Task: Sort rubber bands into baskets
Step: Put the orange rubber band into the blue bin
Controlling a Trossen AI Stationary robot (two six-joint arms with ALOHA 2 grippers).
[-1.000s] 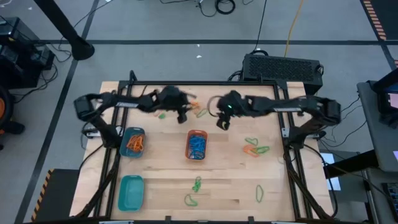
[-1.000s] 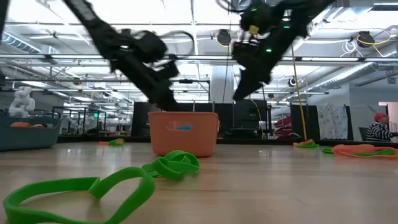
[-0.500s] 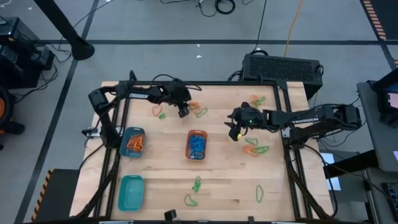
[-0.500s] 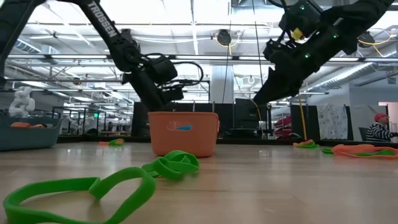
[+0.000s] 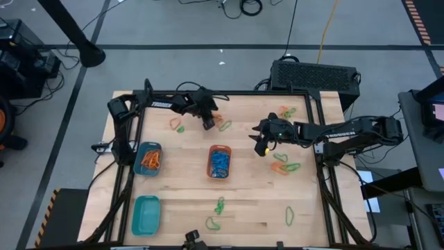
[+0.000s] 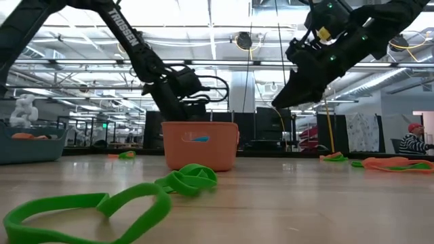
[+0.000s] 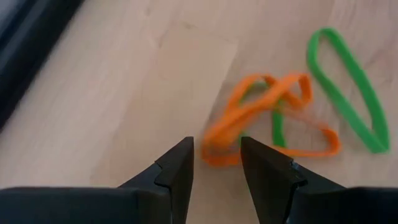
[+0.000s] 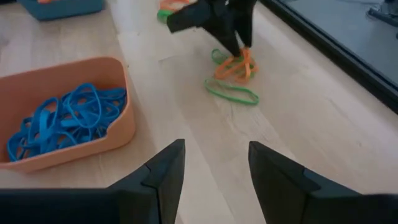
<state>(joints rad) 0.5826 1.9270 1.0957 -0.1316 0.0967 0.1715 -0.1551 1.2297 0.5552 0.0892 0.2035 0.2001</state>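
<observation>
The left gripper (image 5: 208, 125) hangs low over the far part of the table (image 5: 180, 194), its fingers (image 7: 177, 171) parted and empty, right at a small tangle of orange bands (image 7: 261, 118) with a green band (image 7: 345, 87) lying just beside it. From the right wrist view that same gripper shows dark against the wood, tips down at the orange and green knot.

The right gripper (image 5: 262, 147) hovers above the table right of centre, fingers spread and holding nothing, with the orange basket (image 5: 220, 162) off to its left. That basket sits mid-table and is full of blue bands (image 8: 62, 118).

At the left side sits the blue-teal basket (image 5: 148, 158) with orange bands in it, and nearer, by the left front corner, the teal rectangular basket (image 5: 146, 214).

Loose bands are scattered about: an orange and green cluster (image 5: 283, 165) right of the orange basket, a few more at the far right (image 5: 284, 111), a couple by the left gripper (image 5: 177, 126), and green ones (image 5: 219, 205) along the near side, with another green loop (image 5: 289, 216) towards the near right.
</observation>
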